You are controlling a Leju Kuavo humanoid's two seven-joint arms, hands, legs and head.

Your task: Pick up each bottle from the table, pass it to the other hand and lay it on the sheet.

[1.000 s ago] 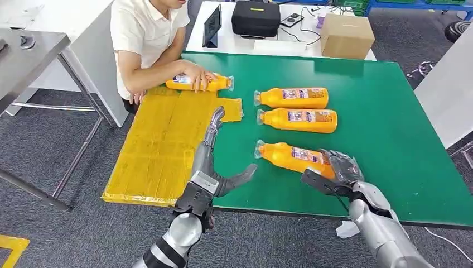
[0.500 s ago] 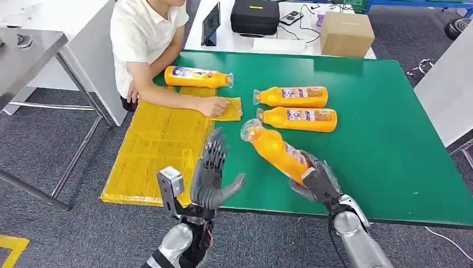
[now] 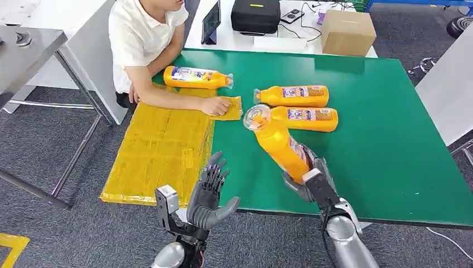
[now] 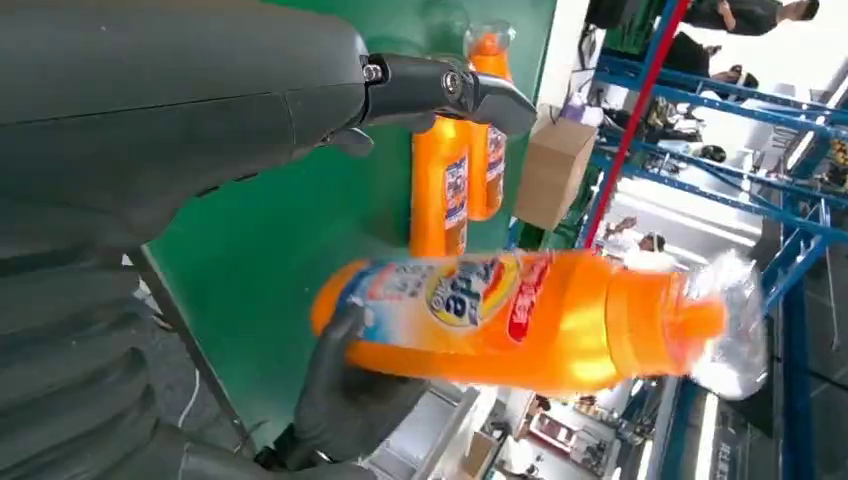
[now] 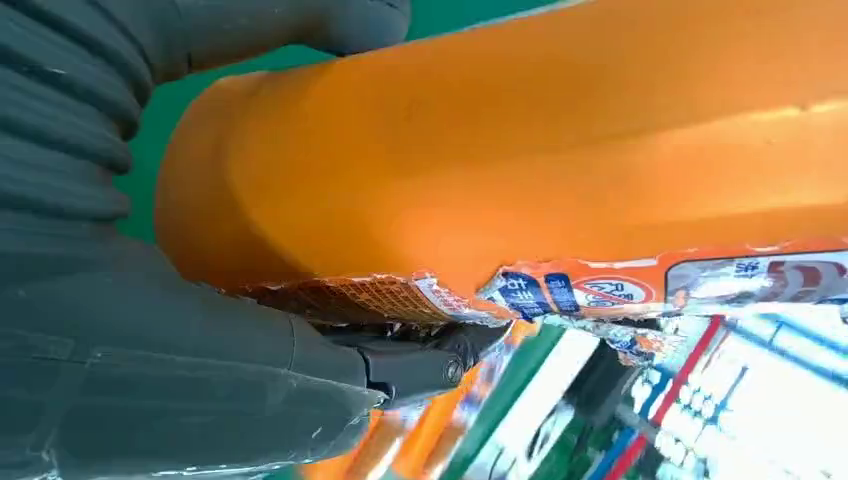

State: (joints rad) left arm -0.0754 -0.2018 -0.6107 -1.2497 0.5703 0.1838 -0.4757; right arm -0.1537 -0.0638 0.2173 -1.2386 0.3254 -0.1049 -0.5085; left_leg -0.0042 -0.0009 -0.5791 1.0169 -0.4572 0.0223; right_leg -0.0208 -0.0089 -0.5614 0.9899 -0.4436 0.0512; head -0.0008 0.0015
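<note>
Orange plastic bottle (image 3: 279,146), centre frame, gripped by the right robot hand (image 3: 308,180); left robot hand (image 3: 208,192) open, lower centre. Best offer the bottle's middle above the green counter (image 3: 385,139).

The floor (image 3: 67,137) is covered with dark grey carpet, and a piece of yellow tape (image 3: 10,244) marks it at the near left corner. The bench (image 3: 385,128) has a flat green top. Behind it, on the far side, stands a white table (image 3: 268,43) which carries a black case (image 3: 255,17), a dark tablet (image 3: 212,24) standing upright, a brown cardboard box (image 3: 347,33) and some cables. On the far left there is a grey metal table (image 3: 25,56) with thin legs, and a white panel (image 3: 86,56) stands beside it. At the right edge a pale grey surface (image 3: 446,95) is seen. The light is bright and even.
</note>
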